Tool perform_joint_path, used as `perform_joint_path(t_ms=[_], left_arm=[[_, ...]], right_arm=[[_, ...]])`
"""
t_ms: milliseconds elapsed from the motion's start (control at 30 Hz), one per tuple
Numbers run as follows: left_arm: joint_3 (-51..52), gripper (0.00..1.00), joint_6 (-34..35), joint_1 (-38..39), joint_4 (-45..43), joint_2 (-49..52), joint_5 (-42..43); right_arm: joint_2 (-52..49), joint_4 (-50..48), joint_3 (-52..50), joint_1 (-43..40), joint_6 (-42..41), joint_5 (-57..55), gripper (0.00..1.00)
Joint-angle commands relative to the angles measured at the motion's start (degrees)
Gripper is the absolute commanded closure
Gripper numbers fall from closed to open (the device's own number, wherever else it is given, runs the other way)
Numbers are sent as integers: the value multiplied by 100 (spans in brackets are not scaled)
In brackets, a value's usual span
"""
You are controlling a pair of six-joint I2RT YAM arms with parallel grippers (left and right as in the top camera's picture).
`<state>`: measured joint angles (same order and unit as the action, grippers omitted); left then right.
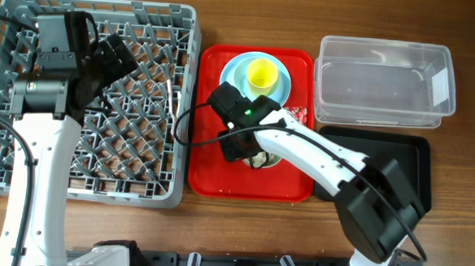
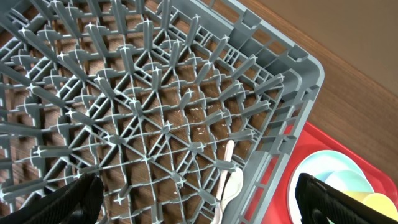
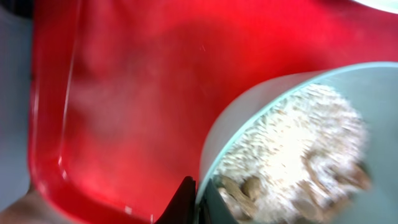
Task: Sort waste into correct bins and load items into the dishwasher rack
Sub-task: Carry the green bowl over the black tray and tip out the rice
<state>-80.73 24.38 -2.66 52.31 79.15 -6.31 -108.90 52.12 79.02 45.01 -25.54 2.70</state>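
Observation:
My right gripper is shut on the rim of the pale green bowl, which holds whitish rice-like food scraps and sits on the red tray. The yellow cup stands in a light blue bowl on the light blue plate at the tray's back. A red wrapper lies at the tray's right edge. My left gripper is open and empty above the grey rack. A white spoon lies in the rack. The napkin is not in view.
The clear plastic tub stands at the back right. The black tray lies in front of it, partly under my right arm. The red tray's rim is close to the bowl.

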Motion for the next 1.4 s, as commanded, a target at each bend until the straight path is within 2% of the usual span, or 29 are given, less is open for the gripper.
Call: perform_joint_path(t_ms=[0, 200, 333, 533, 633, 700, 767, 867, 967, 1067, 1267, 1367], left_arm=[[-17, 0, 74, -24, -15, -39, 2], [-17, 0, 72, -24, -15, -39, 2], [-17, 0, 72, -24, -15, -39, 2], [-17, 0, 72, -24, -15, -39, 2], [-17, 0, 72, -24, -15, -39, 2], [-17, 0, 72, -24, -15, -39, 2], [-17, 0, 72, -24, -15, -39, 2], [-17, 0, 74, -24, -15, -39, 2], [-17, 0, 72, -24, -15, -39, 2], [-17, 0, 72, -24, -15, -39, 2], [-17, 0, 72, -24, -15, -39, 2], [-17, 0, 74, -24, -15, -39, 2]], right_arm=[[625, 363, 264, -9, -162, -166, 96], [1661, 1204, 267, -264, -345, -448, 96], [2122, 1685, 260, -988, -258, -345, 96], [2682, 1801, -98, -2664, 944, 966, 96], [2957, 1775, -501, -3766, 1659, 1799, 96], [3053, 1652, -754, -4358, 2031, 2524, 96], [3075, 1609, -1237, -5436, 2973, 4124, 96], [3075, 1698, -1961, -6393, 3875, 5283, 96], [3075, 1766, -2470, -7125, 4568, 5702, 96], [3075, 1790, -2914, -7947, 5740, 6706, 96], [3069, 1714, -3379, -9221, 6463, 6966, 95], [3069, 1714, -3379, -9385, 6461, 7272, 96]])
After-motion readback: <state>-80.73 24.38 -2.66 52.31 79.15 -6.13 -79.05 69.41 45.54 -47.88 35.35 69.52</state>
